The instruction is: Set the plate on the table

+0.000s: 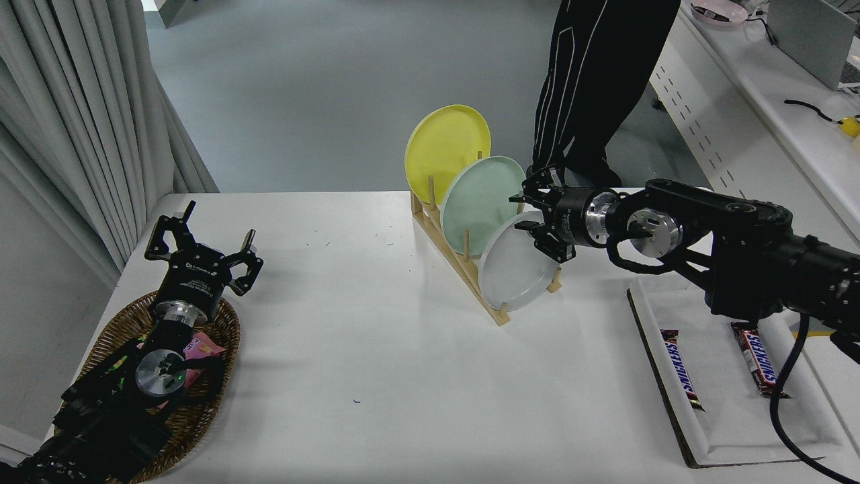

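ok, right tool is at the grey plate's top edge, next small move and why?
Probably ease the right tool a little further onto the grey-white plate rim, then close. The tool looks open at the upper right edge, and the plate stands in the wooden rack, ungripped.
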Action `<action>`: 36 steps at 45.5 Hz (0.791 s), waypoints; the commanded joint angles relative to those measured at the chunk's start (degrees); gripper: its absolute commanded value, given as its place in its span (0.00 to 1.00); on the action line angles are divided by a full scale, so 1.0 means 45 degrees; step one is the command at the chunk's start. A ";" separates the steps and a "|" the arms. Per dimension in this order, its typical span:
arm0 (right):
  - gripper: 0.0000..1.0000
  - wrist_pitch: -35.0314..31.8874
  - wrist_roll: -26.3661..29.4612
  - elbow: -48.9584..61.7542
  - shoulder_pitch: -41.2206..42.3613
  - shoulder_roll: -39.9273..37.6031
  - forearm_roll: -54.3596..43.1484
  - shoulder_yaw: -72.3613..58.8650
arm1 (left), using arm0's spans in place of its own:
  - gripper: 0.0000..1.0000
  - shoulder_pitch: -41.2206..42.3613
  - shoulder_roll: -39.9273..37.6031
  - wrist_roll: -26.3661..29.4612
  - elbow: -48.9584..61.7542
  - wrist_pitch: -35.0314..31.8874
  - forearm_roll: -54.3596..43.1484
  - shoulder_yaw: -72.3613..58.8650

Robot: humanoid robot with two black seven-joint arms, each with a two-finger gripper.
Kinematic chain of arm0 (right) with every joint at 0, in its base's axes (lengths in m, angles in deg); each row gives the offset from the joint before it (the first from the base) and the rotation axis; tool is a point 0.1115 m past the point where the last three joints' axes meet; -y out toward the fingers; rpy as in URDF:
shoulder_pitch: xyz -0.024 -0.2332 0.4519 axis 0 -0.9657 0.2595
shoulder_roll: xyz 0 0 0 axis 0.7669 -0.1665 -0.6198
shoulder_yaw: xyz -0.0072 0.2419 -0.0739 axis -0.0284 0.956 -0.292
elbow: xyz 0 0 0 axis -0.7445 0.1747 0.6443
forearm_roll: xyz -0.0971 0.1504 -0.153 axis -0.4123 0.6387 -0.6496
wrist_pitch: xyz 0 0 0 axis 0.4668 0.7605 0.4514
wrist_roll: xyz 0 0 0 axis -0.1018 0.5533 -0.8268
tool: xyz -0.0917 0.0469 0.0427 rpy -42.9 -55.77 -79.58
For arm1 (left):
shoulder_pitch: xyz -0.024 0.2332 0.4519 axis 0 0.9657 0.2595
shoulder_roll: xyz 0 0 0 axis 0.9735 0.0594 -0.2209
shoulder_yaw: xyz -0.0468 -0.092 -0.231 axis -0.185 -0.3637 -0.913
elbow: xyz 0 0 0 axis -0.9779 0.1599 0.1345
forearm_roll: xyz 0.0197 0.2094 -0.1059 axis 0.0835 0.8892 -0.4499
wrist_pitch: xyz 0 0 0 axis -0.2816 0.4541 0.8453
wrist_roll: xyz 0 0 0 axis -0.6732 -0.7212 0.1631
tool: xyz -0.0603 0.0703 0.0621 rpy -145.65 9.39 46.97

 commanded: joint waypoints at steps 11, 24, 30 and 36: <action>0.35 0.0033 0.0042 0.0037 -0.0023 0.0000 0.0009 0.0022 | 1.00 0.0000 0.0000 0.0002 0.0000 0.0000 -0.0016 0.0000; 0.24 0.0189 0.0043 0.0076 -0.0023 0.0058 -0.0010 0.0022 | 1.00 0.0000 0.0000 0.0002 0.0000 0.0000 0.0003 0.0000; 0.24 0.0209 0.0043 0.0076 -0.0043 0.0078 -0.0010 0.0003 | 1.00 0.0000 0.0000 -0.0018 0.0000 0.0000 0.0003 0.0000; 0.24 0.0228 0.0043 0.0076 -0.0043 0.0078 -0.0010 0.0003 | 1.00 0.0000 0.0000 0.0002 0.0000 0.0000 0.0003 0.0000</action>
